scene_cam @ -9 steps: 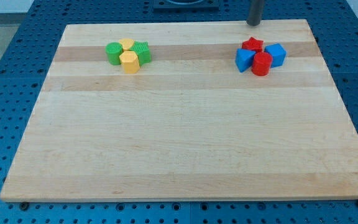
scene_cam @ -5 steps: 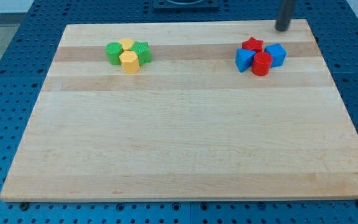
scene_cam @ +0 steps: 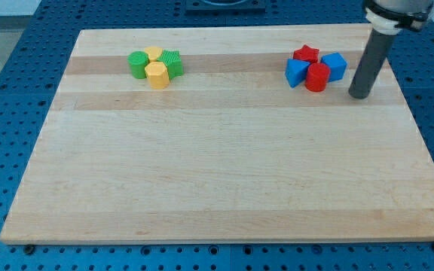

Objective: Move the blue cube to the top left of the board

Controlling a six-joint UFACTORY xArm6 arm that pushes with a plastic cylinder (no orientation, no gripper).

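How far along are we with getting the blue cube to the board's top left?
Nothing done yet: the blue cube sits at the view's top right, packed with the red cylinder, red star and blue wedge. In hand: my tip stands just right of it, not touching. Left: the whole push leftward.

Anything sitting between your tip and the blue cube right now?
No. In the camera view, only bare board separates my tip from the blue cube, which lies up and to the view's left of it. The red cylinder sits farther left.
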